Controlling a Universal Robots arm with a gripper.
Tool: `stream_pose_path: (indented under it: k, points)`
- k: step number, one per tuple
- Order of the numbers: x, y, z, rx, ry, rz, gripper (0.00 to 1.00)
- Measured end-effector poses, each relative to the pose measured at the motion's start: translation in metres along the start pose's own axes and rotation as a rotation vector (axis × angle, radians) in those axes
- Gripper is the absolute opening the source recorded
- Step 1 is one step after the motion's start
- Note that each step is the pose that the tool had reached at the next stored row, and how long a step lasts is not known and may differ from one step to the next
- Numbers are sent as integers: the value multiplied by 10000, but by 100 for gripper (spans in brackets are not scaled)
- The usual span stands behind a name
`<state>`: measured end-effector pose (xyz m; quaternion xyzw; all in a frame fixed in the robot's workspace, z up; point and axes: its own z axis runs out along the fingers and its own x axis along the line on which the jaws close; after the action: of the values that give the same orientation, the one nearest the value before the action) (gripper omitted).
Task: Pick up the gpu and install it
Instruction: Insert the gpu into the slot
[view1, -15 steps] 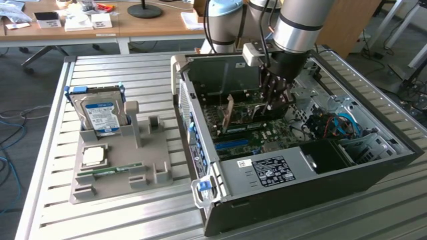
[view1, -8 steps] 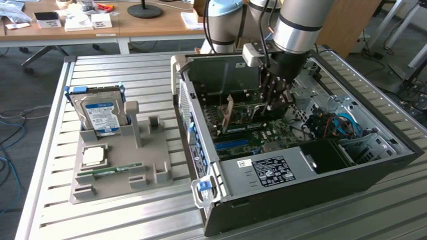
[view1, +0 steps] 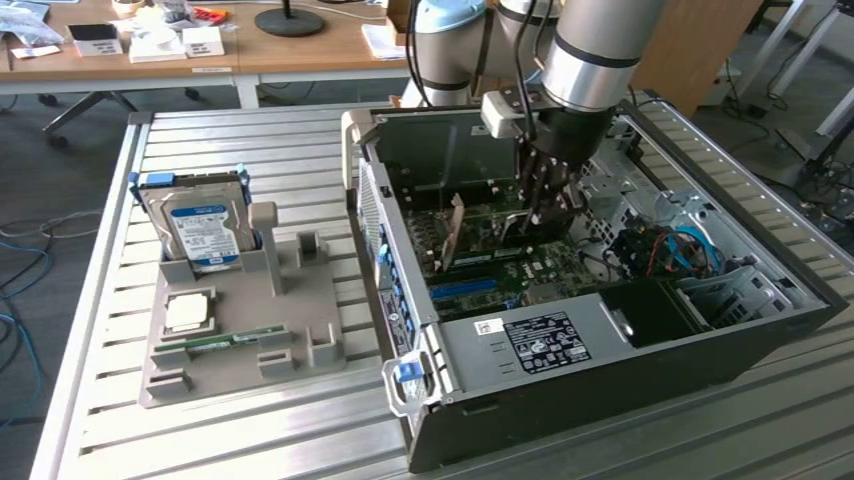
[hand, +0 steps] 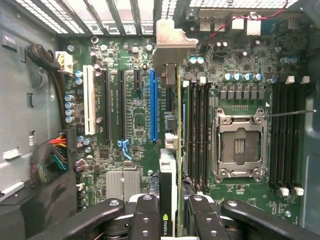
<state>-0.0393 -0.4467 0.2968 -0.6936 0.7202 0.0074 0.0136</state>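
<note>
Exterior view: your tool (view1: 545, 195) sits inside the open computer case (view1: 747, 330), clamped on the gpu (view1: 507, 225). The card hangs upright just above the motherboard (view1: 534, 265). Risk: it's tight in there, so any tilt could knock the card's end into the case wall or snag nearby cables. The hard drive (view1: 200, 228) stands in the grey holder (view1: 227, 340) on the surface (view1: 240, 140), at the exterior view's left. Its label is blue and white, text unreadable. The black label (view1: 541, 342) on the silver box in the case has print too small to read.

Wrist view: the gpu (hand: 172, 190) shows edge-on between the tool's (hand: 170, 220) fingers (hand: 145, 215), with its silver bracket (hand: 172, 45) at the far end. The card edge looks just beside the long blue slot (hand: 153, 105), on the memory slots (hand: 199, 135) side. My call is that it's not lined up, though the angle may fool you. Press down off-line and you jam the contacts on the board or bend the card. The grip is on a thin card, so it could slip or twist. Readable: the NVIDIA logo (hand: 165, 223) on the cooler. The board print is unreadable.
</note>
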Motion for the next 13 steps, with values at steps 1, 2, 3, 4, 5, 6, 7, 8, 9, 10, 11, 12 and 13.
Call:
stream_pose_path:
  k: [1,2,3,4,5,6,7,8,9,10,11,12,13]
  points:
    - [18,3,0,0,0,-2,27]
    - [35,5,-1,1,0,0,27]
    - [54,7,-1,0,0,1,27]
    - [74,8,-1,1,-1,1,27]
    - [89,10,-2,1,0,1,27]
    - [94,14,-2,1,1,3,27]
    - [95,21,-1,1,1,3,27]
    - [96,31,0,1,0,2,27]
    - [96,46,2,1,-1,2,27]
    - [97,61,4,1,-1,2,27]
    - [98,74,4,1,0,1,27]
    - [98,88,5,1,0,0,27]
    - [99,101,5,1,1,1,27]
